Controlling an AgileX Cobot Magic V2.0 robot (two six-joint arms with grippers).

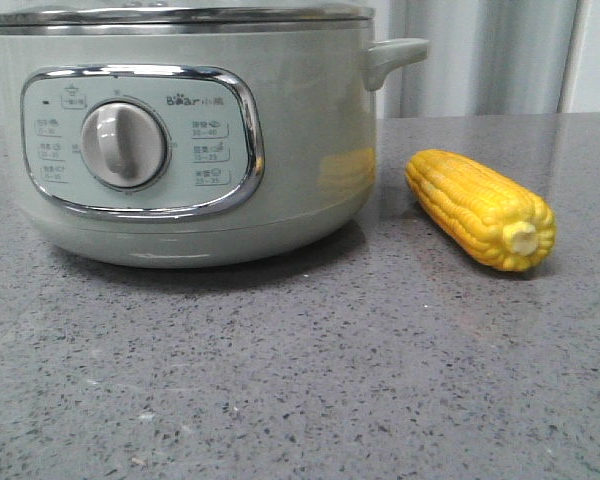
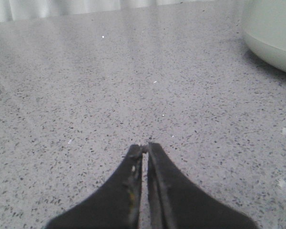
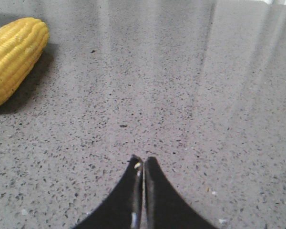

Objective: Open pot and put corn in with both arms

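The pale-green pot [image 1: 180, 150] stands at the left of the front view with its lid on and its dial facing me. Part of its wall shows in the left wrist view [image 2: 271, 33]. The yellow corn [image 1: 480, 207] lies on the grey table to the pot's right, stub end toward me. It also shows in the right wrist view [image 3: 14, 59]. My left gripper [image 2: 144, 145] is shut and empty, low over bare table away from the pot. My right gripper [image 3: 143, 159] is shut and empty, low over the table apart from the corn. Neither gripper shows in the front view.
The speckled grey table [image 1: 300, 380] stretches in front of the pot and corn. A pale curtain [image 1: 490, 55] hangs behind the table. The pot's side handle [image 1: 395, 55] sticks out above the corn's far end.
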